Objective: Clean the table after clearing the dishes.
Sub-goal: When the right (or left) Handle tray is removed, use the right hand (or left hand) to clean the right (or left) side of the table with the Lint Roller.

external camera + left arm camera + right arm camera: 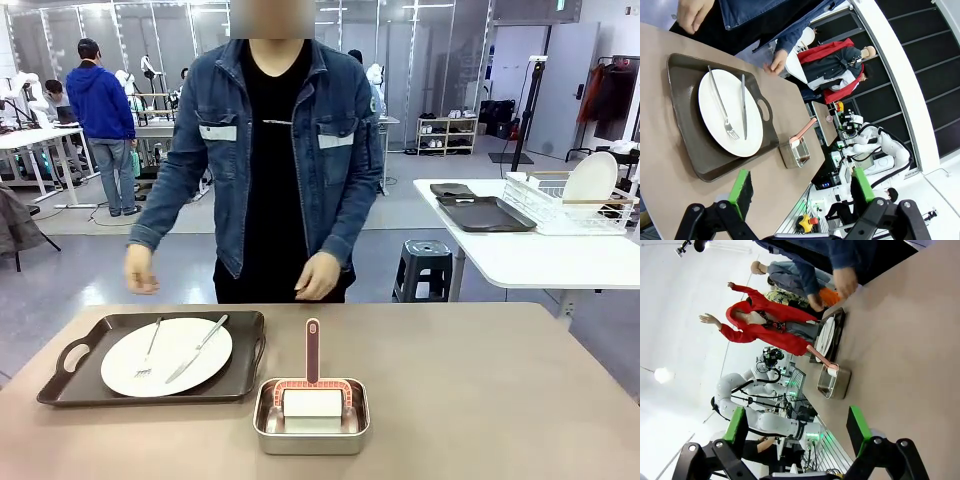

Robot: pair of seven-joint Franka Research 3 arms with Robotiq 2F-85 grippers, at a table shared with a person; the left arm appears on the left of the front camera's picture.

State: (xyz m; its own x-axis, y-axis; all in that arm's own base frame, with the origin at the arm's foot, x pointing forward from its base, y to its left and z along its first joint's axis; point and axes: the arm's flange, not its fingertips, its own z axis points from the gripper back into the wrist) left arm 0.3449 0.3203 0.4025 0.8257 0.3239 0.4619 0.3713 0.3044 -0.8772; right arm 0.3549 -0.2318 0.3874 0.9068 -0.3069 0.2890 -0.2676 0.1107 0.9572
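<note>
remote desk, mid-clearing: i watch a person stand at the far edge of the brown table [500, 400], both hands [318, 275] hanging loose just above its rim and touching nothing. one dark tray [238, 375] sits on the robot's left half of the table, carrying a white plate [166, 356] with a fork [150, 350] and a knife [197, 350] laid across it. just beside the tray, at the near middle, a small steel pan [310, 443] holds a roller [312, 402] with its pink handle pointing toward the person. a second dark tray [487, 214] lies well apart on the white table [520, 262] at the right, next to a dish rack [545, 205].

the left gripper [802, 190] hovers with its jaws wide apart and nothing between them, pointing nearly level out across the table. the right gripper [796, 427] hangs just as wide and empty over bare tabletop, the pan farther off.

i judge the clearing half done: this last tray has to leave before any wiping starts. the next move looks like the left arm's, or the person's. if it is mine, i need to drop onto the tray's rim or handle, grip it level so plate and cutlery do not slide, and keep clear of the pan. only then does the roller come into play.
</note>
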